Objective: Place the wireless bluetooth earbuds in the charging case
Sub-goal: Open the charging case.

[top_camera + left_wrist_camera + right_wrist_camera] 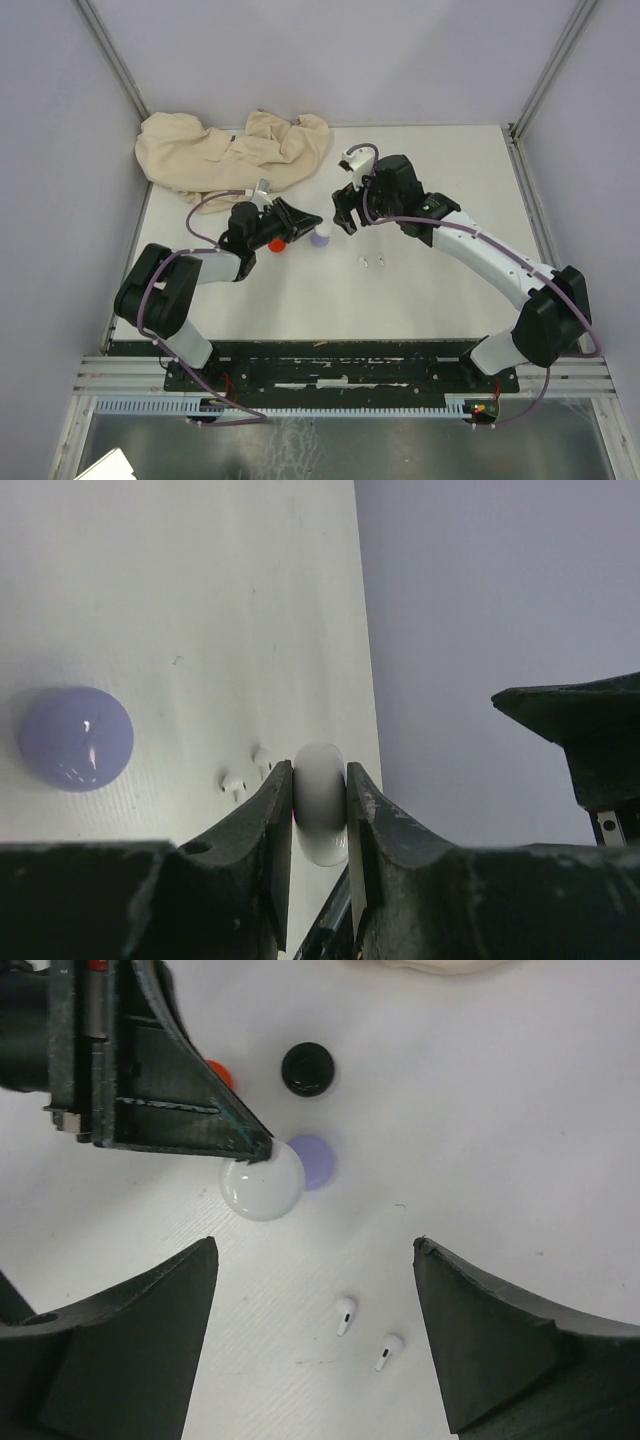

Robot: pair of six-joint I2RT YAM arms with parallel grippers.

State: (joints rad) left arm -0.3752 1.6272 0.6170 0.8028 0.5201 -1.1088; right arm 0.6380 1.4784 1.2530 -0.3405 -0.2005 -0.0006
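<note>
My left gripper [320,772] is shut on a white round charging case [320,810], gripped edge-on well above the table. In the right wrist view the case [262,1182] shows at the left gripper's tip [250,1150]. Two white earbuds [344,1314] [388,1351] lie on the table, below and between my right gripper's [315,1260] wide-open fingers. They also show in the top view [372,261] and the left wrist view [245,770]. My right gripper [345,220] hovers close to the left gripper [305,220]. No other coloured buds are in view.
A pale purple round case [316,1160] lies beside the white one, with a black one [307,1068] and a red one [221,1072] further off. A crumpled beige cloth [235,150] lies at the table's back left.
</note>
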